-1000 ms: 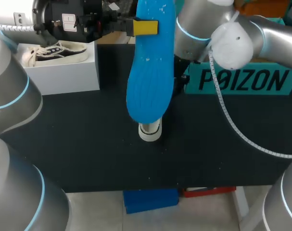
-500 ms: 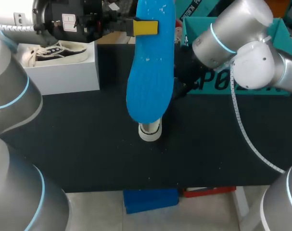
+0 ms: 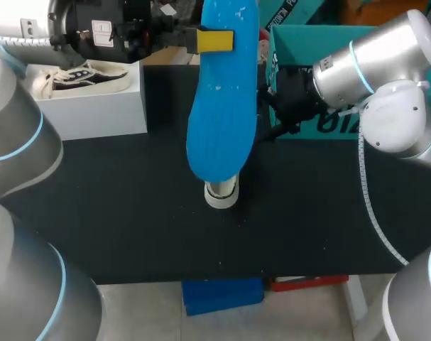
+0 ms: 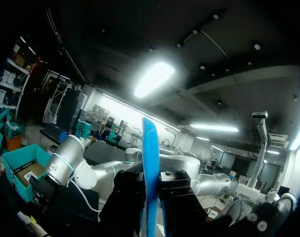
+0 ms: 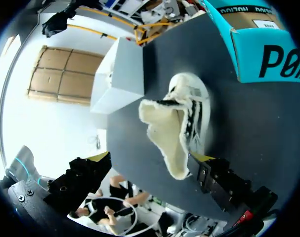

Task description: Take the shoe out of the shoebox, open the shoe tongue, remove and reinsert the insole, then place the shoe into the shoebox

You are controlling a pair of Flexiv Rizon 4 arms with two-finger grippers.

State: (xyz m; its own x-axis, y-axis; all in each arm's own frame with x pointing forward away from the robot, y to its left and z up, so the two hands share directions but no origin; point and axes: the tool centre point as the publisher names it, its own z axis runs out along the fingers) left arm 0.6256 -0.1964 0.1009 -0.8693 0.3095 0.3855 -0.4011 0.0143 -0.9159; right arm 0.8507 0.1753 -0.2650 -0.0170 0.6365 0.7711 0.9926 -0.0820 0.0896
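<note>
My left gripper [image 3: 215,40] is shut on a blue insole [image 3: 221,106], held high above the table. In the left wrist view the insole [image 4: 150,173] stands edge-on between the fingers. The insole hides most of the shoe; only the shoe's white end [image 3: 221,193] shows on the black table. The right wrist view shows the white, black-striped shoe [image 5: 182,128] lying on the table with its fleecy tongue pulled open. My right gripper [image 5: 150,165] is open just short of the shoe, holding nothing. The teal shoebox [image 3: 329,42] stands at the back right, partly behind my right arm [image 3: 371,71].
A white box [image 3: 94,106] at the back left carries a second sneaker [image 3: 80,77]. The black table [image 3: 130,213] stretches in front of both boxes. In the right wrist view the shoebox [image 5: 261,44] and the white box [image 5: 120,74] flank the shoe.
My right arm has swung to the right and risen a little in front of the teal shoebox, its gripper staying near the shoe. The left arm and insole have not moved.
</note>
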